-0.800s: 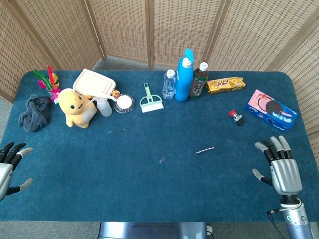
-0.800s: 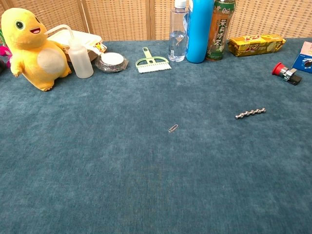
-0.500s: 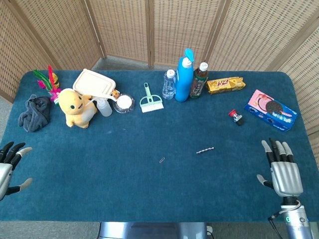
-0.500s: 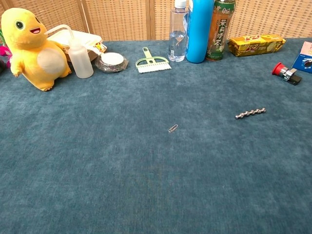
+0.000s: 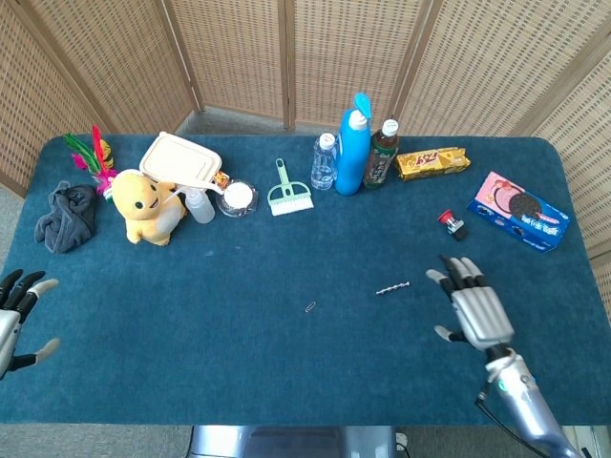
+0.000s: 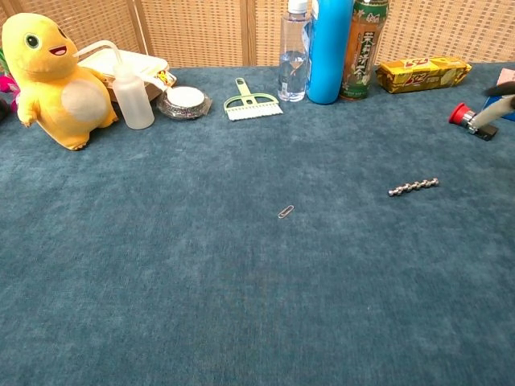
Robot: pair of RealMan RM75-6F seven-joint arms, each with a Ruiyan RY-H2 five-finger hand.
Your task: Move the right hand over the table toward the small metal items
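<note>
A small metal drill bit [image 5: 392, 287] [image 6: 413, 187] lies on the blue table, and a paper clip [image 5: 310, 307] [image 6: 286, 211] lies left of it. My right hand [image 5: 474, 307] hovers open, fingers spread, just right of the drill bit, holding nothing. In the chest view only a fingertip [image 6: 497, 102] of it shows at the right edge. My left hand [image 5: 14, 315] stays open at the table's front left edge, empty.
A red-capped metal part [image 5: 451, 224] and a cookie box [image 5: 520, 211] lie at the right. Along the back stand bottles [image 5: 353, 145], a snack pack [image 5: 432, 162], a green brush [image 5: 286, 191], a yellow plush [image 5: 145, 205] and a lidded box [image 5: 179, 159]. A grey cloth [image 5: 65, 217] lies far left.
My right hand has moved left and inward from the table's right front edge toward the drill bit. A fingertip now enters the chest view. The left hand barely shifted.
</note>
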